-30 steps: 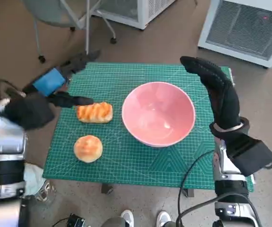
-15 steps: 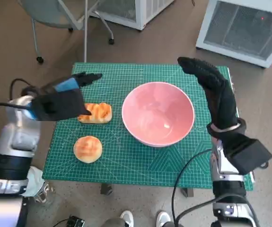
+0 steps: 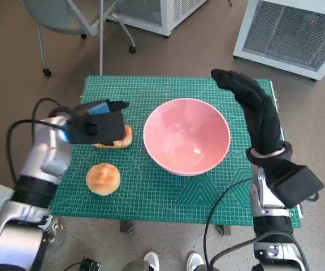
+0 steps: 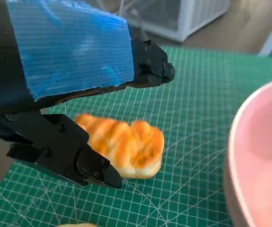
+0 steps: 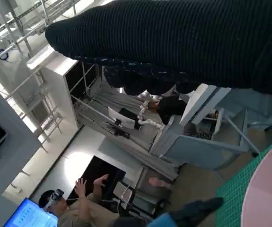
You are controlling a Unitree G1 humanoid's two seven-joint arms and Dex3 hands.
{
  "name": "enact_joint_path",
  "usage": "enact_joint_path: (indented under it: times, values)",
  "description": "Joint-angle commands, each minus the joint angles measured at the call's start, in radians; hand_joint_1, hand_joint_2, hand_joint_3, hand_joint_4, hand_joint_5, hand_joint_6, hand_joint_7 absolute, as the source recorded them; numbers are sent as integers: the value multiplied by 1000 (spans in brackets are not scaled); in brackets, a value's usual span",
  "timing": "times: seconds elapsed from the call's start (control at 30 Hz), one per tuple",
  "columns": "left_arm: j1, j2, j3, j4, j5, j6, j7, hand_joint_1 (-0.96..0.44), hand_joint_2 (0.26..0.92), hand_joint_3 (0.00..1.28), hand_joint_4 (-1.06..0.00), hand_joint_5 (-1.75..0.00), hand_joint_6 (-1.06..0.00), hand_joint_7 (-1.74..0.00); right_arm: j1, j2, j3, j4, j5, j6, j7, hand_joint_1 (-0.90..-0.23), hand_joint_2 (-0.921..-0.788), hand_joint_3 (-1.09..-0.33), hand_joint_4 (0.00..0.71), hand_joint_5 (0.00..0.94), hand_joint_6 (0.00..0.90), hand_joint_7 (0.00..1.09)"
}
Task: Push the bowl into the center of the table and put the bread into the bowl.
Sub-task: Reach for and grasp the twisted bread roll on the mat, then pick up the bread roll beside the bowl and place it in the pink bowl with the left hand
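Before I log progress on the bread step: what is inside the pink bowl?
Nothing shows inside the pink bowl: its whole inner surface lies bare in the head view. Both breads, the striped loaf and the round bun, lie on the mat.

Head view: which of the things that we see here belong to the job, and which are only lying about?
Belong to the job:
- pink bowl
- braided bread, under the left hand
- round bread roll
- green cutting mat on the table
- right hand

Only lying about:
- white grilled unit
- chair legs
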Motion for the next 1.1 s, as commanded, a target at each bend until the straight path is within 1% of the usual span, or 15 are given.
enact_joint_path:
  times: [0.03, 0.2, 0.33, 0.4, 0.43, 0.47, 0.5, 0.53, 0.57, 0.6, 0.63, 0.73, 0.83, 0.97, 1.1]
  values:
    - [-60, -40, -39, 127, 30, -8, 40, -65, 726, 0, -71, -8, -258, 0, 20, 5, -2, 13, 11, 6, -1, -783, -921, -799, 131, 0, -1, 521]
    - [-108, -85, -77, 285, 51, -29, 88, -71, 726, 1, -93, -13, -263, -2, 27, 5, -3, 3, 11, 12, -4, -782, -921, -799, 131, 0, -1, 521]
    - [-136, -113, -102, 384, 66, -48, 131, -49, 729, 2, -161, -32, -297, -16, 32, 5, -3, -6, 10, 16, -6, -782, -921, -799, 131, 0, -1, 518]
    - [-146, -120, -114, 426, 75, -60, 162, -30, 732, 3, -227, -34, -352, -26, 35, 5, -3, -11, 10, 17, -7, -782, -921, -799, 131, 0, -1, 513]
    - [-150, -123, -120, 444, 79, -67, 177, -9, 745, 9, -363, -90, -453, -70, 36, 5, -2, -13, 10, 18, -7, -780, -921, -799, 131, 0, -1, 510]
    - [-153, -124, -126, 462, 85, -77, 199, -1, 751, 11, -415, -101, -490, -83, 38, 5, -2, -16, 11, 20, -7, -779, -921, -799, 131, 0, -1, 509]
    - [-155, -125, -130, 476, 89, -85, 215, 17, 772, 14, -584, -197, -595, -142, 39, 5, -2, -18, 11, 21, -7, -775, -921, -800, 131, 0, -1, 507]
    - [-156, -125, -134, 487, 94, -95, 238, 29, 788, 13, -678, -286, -656, -193, 40, 5, -2, -19, 12, 22, -7, -773, -921, -800, 131, 0, -1, 506]
    - [-157, -125, -138, 496, 97, -103, 255, 24, 813, 10, -715, -439, -655, -363, 40, 5, -2, -21, 12, 23, -7, -772, -921, -800, 131, 0, -1, 506]
    - [-155, -120, -143, 500, 103, -120, 283, 15, 852, 18, -749, -682, -635, -627, 42, 6, -2, -24, 12, 24, -7, -771, -921, -801, 131, 0, -1, 505]
    - [-155, -117, -147, 504, 106, -132, 303, 10, 870, 25, -769, -850, -649, -763, 43, 6, -2, -27, 12, 26, -8, -770, -921, -801, 131, 0, -1, 504]
    - [-153, -101, -154, 502, 114, -172, 352, 5, 895, 35, -766, -1086, -677, -912, 45, 7, -2, -33, 13, 30, -9, -768, -921, -802, 130, 0, -1, 501]
    - [-156, -83, -148, 478, 112, -194, 362, 3, 904, 43, -741, -1202, -699, -938, 46, 7, -2, -36, 16, 32, -7, -768, -921, -802, 130, 0, -1, 499]
    - [-157, -53, -131, 415, 104, -213, 354, 2, 908, 50, -721, -1272, -710, -928, 46, 9, -2, -34, 20, 29, -3, -768, -921, -802, 130, 0, -1, 498]
    - [-143, -7, -88, 294, 73, -227, 328, 2, 908, 54, -705, -1303, -728, -902, 44, 10, -1, -24, 25, 25, 1, -769, -921, -801, 131, 0, -1, 496]
